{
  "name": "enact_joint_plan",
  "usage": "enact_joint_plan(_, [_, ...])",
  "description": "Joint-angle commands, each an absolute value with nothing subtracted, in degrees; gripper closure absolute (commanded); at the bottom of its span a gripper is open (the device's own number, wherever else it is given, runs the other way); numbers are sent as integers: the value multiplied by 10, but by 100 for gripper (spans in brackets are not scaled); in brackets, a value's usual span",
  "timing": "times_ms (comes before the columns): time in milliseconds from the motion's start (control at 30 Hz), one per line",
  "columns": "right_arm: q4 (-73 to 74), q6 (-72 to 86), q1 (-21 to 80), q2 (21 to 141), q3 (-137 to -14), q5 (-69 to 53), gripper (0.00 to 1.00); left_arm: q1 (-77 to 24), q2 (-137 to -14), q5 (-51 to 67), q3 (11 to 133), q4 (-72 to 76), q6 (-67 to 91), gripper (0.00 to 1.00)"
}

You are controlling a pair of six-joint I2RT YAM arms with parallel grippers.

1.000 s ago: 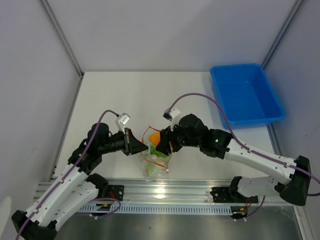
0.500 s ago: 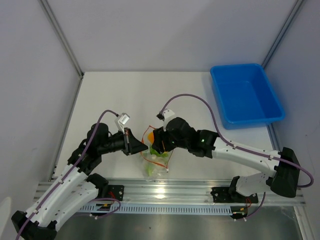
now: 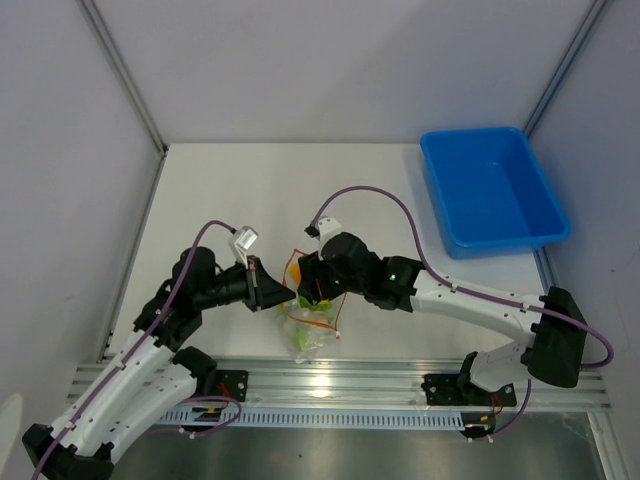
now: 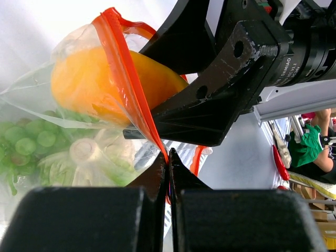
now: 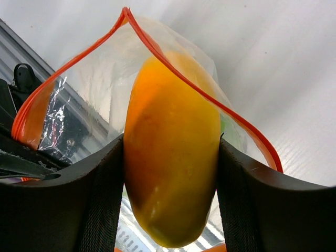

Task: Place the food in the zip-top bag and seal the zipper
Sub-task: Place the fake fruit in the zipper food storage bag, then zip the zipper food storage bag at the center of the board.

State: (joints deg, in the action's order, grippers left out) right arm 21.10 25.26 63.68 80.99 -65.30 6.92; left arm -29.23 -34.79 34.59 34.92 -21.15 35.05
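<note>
The clear zip-top bag hangs between the two arms near the table's front edge. My left gripper is shut on its orange-red zipper strip and holds the mouth up. My right gripper is shut on the oval orange-yellow fruit, which is partly inside the bag's open mouth. The fruit also shows in the left wrist view. The bumpy green cluster and the white cauliflower lie inside the bag, below the fruit.
A blue tray stands at the back right of the white table. An aluminium rail runs along the near edge under the bag. Grey walls close in the left, back and right sides.
My right gripper has moved left and down with the fruit, pushing it into the bag's mouth. The left gripper has held still on the zipper strip.
</note>
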Motion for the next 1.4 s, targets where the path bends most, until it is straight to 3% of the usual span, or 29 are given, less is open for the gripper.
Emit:
enact_joint_plan(0, [200, 250, 639, 806, -678, 91, 37, -293, -349, 347, 365, -199, 355, 99])
enact_joint_plan(200, [203, 239, 640, 797, -677, 97, 27, -293, -353, 346, 366, -196, 354, 99])
enact_joint_plan(567, [228, 224, 640, 763, -695, 100, 26, -293, -349, 345, 368, -200, 354, 99])
enact_joint_plan(1100, [386, 225, 660, 613, -658, 16, 35, -293, -337, 323, 384, -219, 366, 99])
enact_joint_plan(1367, [416, 254, 699, 601, -627, 0, 38, -293, -340, 320, 389, -214, 371, 99])
